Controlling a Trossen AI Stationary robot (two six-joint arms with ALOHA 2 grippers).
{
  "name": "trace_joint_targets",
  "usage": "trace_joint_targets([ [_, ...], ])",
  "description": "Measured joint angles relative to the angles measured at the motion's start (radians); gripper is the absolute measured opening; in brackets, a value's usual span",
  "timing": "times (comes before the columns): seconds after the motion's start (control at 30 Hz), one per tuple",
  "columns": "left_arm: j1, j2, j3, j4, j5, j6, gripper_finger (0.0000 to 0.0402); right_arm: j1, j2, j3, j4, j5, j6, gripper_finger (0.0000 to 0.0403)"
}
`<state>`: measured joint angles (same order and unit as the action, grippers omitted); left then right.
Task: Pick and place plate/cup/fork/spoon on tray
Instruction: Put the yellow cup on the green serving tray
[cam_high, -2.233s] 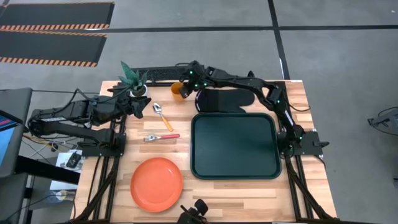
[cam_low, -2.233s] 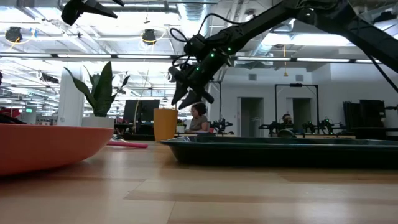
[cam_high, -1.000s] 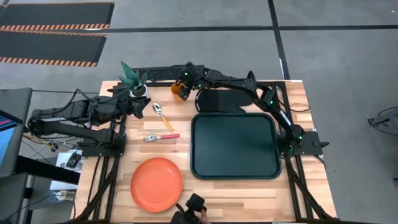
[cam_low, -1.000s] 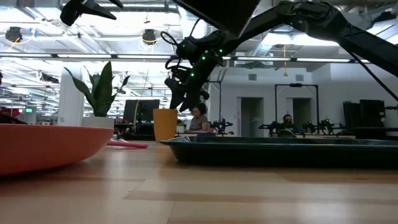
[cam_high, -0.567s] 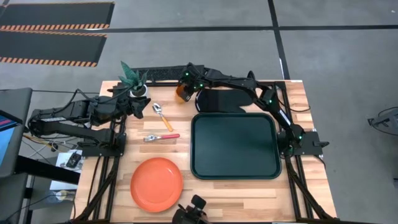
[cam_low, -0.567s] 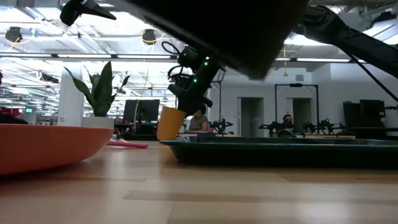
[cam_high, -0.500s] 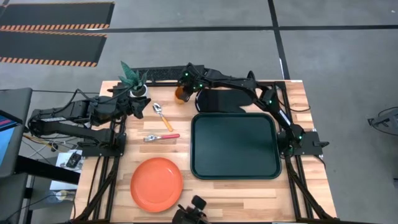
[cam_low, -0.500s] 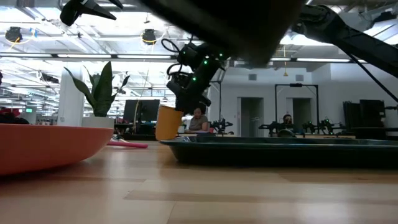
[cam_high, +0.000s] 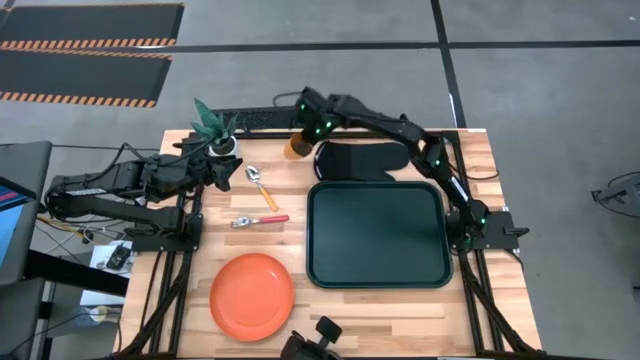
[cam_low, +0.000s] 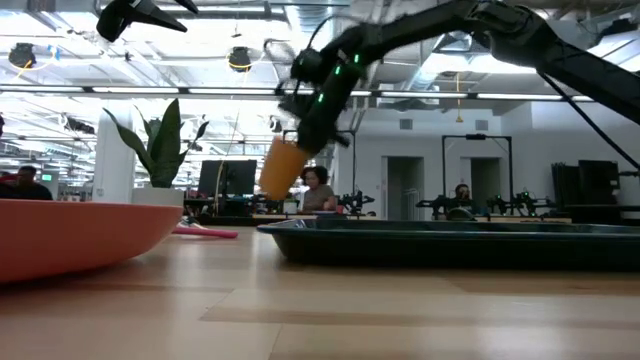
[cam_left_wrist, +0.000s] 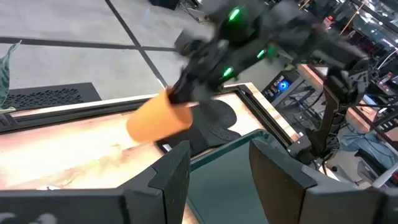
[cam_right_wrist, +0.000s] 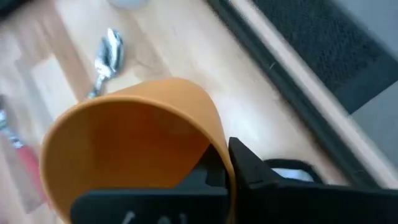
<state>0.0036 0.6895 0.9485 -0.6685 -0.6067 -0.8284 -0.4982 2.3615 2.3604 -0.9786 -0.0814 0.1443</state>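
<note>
The orange cup (cam_low: 281, 168) hangs tilted in the air above the table's far edge (cam_high: 296, 147), with my right gripper (cam_high: 304, 134) shut on it. The tray (cam_high: 376, 234) lies right of centre. The plate (cam_high: 252, 296) lies near the front edge. The red-handled fork (cam_high: 260, 220) and the orange-handled spoon (cam_high: 262, 186) lie on the wood left of the tray. My left gripper (cam_high: 228, 176) waits open by the plant pot, its fingers (cam_left_wrist: 177, 177) holding nothing. My right gripper pinches the cup's wall at the rim (cam_right_wrist: 219, 148), one finger (cam_right_wrist: 205, 177) inside the cup and the other (cam_right_wrist: 252, 168) outside. The fingers come from above, slanting. The cup is lifted clear of the table and hangs tilted below them (cam_low: 281, 168).
A dark oven mitt (cam_high: 362, 160) lies behind the tray, just right of the cup. A white pot with a green plant (cam_high: 216, 132) stands at the far left, by my left gripper. A black strip (cam_high: 250, 118) runs along the far edge.
My right gripper came down over the cup, shut on its rim and rose toward the far edge. The cup, which stood upright on the table, now hangs tilted and clear of the wood.
</note>
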Motion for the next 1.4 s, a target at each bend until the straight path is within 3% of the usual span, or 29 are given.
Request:
trace_joint_targets([
  [0.17,0.000,0.000,0.000,0.000,0.000,0.000,0.0151,-0.024,-0.179,-0.064,-0.227,-0.038,-0.041,0.0004],
  [0.43,0.000,0.000,0.000,0.002,-0.004,-0.003,0.0151,-0.047,-0.489,-0.237,-0.478,0.033,-0.037,0.0003],
  [0.73,0.000,0.000,0.000,0.005,-0.008,-0.005,0.0151,-0.033,-0.987,-0.918,-0.405,0.088,0.212,0.0003],
  [0.9,0.000,0.000,0.000,0.005,-0.022,-0.022,0.0151,-0.022,-1.171,-1.209,-0.338,0.099,0.361,0.0003],
  [1.07,0.000,0.000,0.000,0.005,-0.070,-0.029,0.0151,-0.013,-1.228,-1.377,-0.251,0.137,0.424,0.0003],
  [1.4,0.000,0.000,0.000,0.004,-0.116,-0.029,0.0151,-0.038,-1.179,-1.497,-0.150,0.190,0.434,0.0005],
])
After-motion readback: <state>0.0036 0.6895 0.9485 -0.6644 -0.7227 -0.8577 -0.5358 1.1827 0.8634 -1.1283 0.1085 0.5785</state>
